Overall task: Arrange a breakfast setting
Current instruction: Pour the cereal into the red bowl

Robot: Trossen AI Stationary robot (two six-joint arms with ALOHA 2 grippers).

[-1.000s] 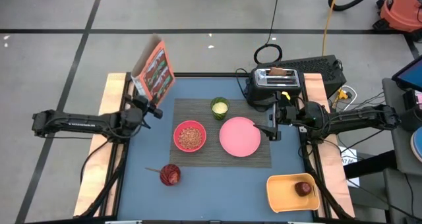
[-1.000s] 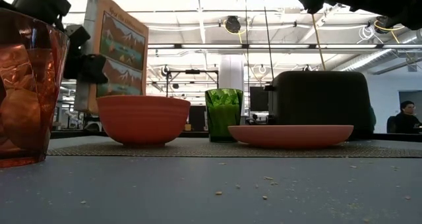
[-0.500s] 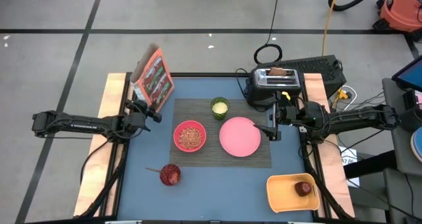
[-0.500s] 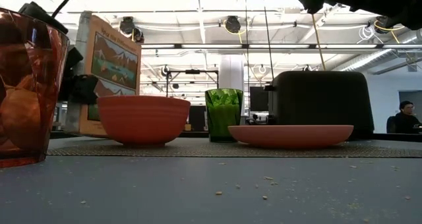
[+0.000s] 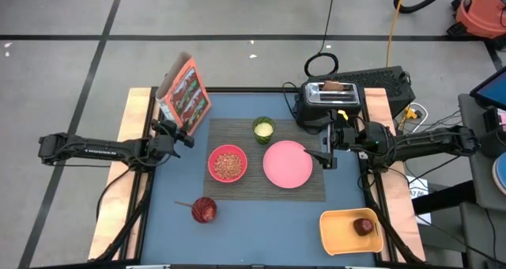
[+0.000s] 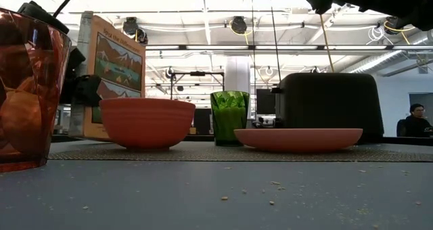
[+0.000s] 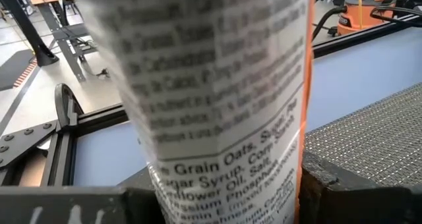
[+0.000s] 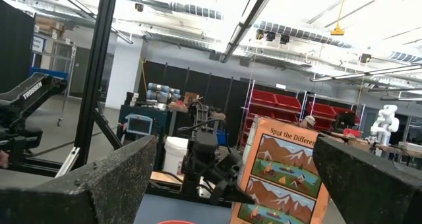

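My left gripper (image 5: pixel 175 132) is shut on the Cheerios cereal box (image 5: pixel 184 89) at the table's far left, beside the dark striped placemat (image 5: pixel 308 188). On the mat stand a pink-red bowl (image 5: pixel 228 164) with cereal and the pink plate (image 5: pixel 288 164). My right gripper (image 5: pixel 326 153) is open and empty above the plate's right edge. The toast (image 5: pixel 337 86) sticks up from the black toaster (image 5: pixel 328 101). The apple (image 5: pixel 363 226) lies in the orange tray (image 5: pixel 336 236). A thin wooden handle (image 5: pixel 185 205) shows beside a red cup (image 5: pixel 205 210). My left gripper pinches the box between its two fingers (image 7: pixel 343 184), one on each broad face, with the narrow printed side panel (image 7: pixel 224 138) facing the wrist. The fingers come level from the table's left. The box stands nearly upright. Its lower end is hidden, so I cannot tell whether it rests on the table.
A green cup (image 5: pixel 263 128) stands on the mat's far edge between the box and the toaster. Bare blue table lies at the near middle (image 5: pixel 269 229). Cables and a power strip lie beyond the far right corner.
My left gripper has come down with the cereal box. The box has dropped lower and tipped closer to upright over the table's far left corner. Since half a second ago it has kept nearly still. My right arm has not moved.
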